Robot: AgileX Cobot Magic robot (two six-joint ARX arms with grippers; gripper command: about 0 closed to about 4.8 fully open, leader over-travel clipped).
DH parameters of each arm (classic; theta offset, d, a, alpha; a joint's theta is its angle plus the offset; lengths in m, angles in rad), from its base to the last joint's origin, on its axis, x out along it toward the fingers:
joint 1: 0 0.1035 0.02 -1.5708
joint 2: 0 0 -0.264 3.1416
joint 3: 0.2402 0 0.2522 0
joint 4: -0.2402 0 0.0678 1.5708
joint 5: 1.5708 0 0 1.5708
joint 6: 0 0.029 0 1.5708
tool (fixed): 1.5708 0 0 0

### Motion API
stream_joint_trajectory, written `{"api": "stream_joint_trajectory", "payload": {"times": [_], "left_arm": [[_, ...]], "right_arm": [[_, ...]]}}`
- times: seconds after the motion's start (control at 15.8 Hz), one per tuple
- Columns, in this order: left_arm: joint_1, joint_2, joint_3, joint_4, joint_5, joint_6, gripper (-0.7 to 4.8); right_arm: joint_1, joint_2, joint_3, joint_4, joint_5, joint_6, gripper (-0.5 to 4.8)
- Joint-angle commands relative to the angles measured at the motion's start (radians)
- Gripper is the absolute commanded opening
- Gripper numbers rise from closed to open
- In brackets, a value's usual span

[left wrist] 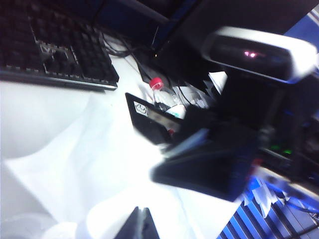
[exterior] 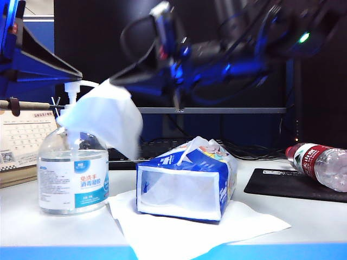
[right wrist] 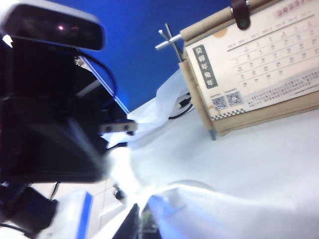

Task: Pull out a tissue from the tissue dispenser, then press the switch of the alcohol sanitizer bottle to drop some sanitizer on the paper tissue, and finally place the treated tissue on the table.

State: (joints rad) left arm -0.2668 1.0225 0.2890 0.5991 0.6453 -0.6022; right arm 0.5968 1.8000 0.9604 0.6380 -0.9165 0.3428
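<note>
The clear alcohol sanitizer bottle stands at the left of the table, its white pump switch on top. A white tissue hangs in the air under the pump's nozzle, in front of the bottle's neck. My right gripper reaches across from the right, blurred, and is shut on the tissue's upper edge. In the right wrist view the tissue drapes by the gripper. My left gripper is shut just above the pump; in its wrist view the gripper holds nothing. The blue tissue dispenser lies mid-table.
A large white paper sheet lies under the dispenser. A red-labelled water bottle rests on a black mat at the right. A desk calendar stands behind the sanitizer bottle. A keyboard and a monitor are at the back.
</note>
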Motion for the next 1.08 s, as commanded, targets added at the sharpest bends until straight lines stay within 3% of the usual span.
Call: {"api": "stream_joint_trajectory", "payload": {"times": [0.06,1.08], "left_arm": [[0.0,-0.002,0.004,0.008,0.006,0.007,-0.05],[0.001,-0.002,0.005,0.019,-0.013,0.007,-0.05]], "right_arm": [[0.001,0.003,0.03,0.017,-0.006,-0.007,-0.05],[0.001,0.004,0.076,-0.036,-0.09,0.005,-0.05]]}}
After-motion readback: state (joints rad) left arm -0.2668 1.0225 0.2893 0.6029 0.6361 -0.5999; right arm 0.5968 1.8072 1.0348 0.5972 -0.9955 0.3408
